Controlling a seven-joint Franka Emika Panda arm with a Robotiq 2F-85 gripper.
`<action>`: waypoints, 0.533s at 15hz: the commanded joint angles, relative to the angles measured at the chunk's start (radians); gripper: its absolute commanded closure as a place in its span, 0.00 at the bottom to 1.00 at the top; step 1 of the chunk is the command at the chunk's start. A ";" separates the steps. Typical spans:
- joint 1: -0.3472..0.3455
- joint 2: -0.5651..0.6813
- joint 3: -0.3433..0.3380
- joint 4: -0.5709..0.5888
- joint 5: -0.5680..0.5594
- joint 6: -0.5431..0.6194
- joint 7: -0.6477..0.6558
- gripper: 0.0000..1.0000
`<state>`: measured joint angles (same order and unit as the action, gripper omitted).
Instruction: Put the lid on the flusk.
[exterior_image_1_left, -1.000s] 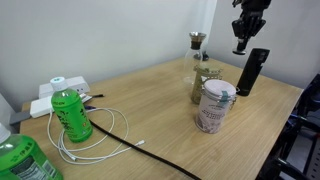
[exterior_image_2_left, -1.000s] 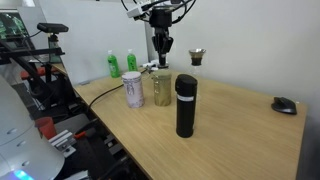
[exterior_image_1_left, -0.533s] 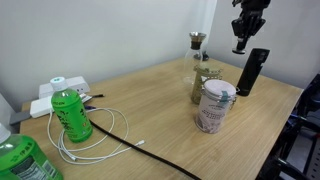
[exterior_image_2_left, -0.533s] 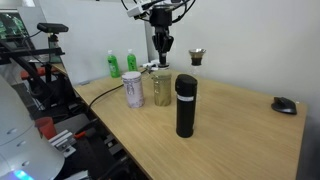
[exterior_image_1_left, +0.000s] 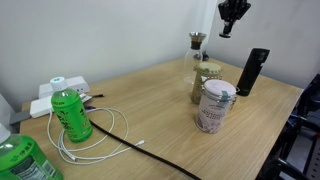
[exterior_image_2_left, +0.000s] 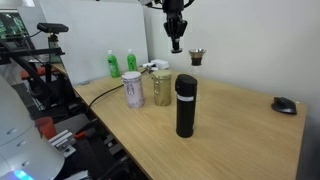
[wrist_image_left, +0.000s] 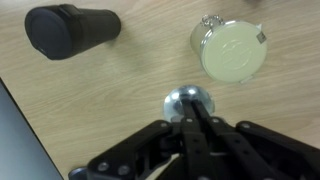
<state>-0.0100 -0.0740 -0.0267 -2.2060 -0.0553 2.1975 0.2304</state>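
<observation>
Here, gripper (exterior_image_1_left: 226, 29) hung high above the desk (exterior_image_1_left: 150, 110), its jaws closed to a pinch, apparently on the small silvery lid (wrist_image_left: 190, 99). Flask (exterior_image_1_left: 198, 45) stood open-necked below & off to one side; height prob. chosen so lid clears its neck.

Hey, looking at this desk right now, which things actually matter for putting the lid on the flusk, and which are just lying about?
For the job:
- lid, pinched at the tips of the tool
- flusk, standing near the table's far edge

Lying about:
- black column
- tin can
- glass jar
- green bottle
- mouse
</observation>
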 joint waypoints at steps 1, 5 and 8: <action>-0.001 0.103 0.012 0.143 -0.029 -0.055 -0.012 0.99; 0.021 0.198 0.019 0.284 -0.088 -0.085 0.008 0.99; 0.036 0.247 0.021 0.352 -0.094 -0.100 -0.001 0.99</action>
<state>0.0175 0.1250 -0.0069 -1.9272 -0.1300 2.1480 0.2322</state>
